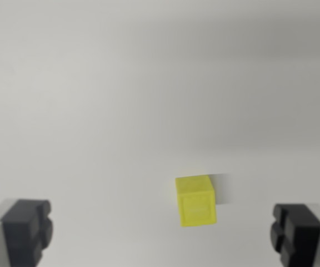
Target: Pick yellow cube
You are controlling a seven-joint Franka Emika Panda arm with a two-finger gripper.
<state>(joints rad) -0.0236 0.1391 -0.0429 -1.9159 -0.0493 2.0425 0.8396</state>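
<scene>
A small yellow cube [195, 201] rests on a plain white surface, a little right of the wrist view's centre and low in the picture. My gripper [160, 233] is open, its two dark fingertips spread wide in the bottom corners. One fingertip [26, 231] is at the wrist view's left and the other fingertip [296, 233] at the right. The cube lies between them, closer to the right one, and touches neither. Nothing is held.
The white surface [149, 83] runs flat in every direction, with a soft grey shadow band across the top. No other objects show.
</scene>
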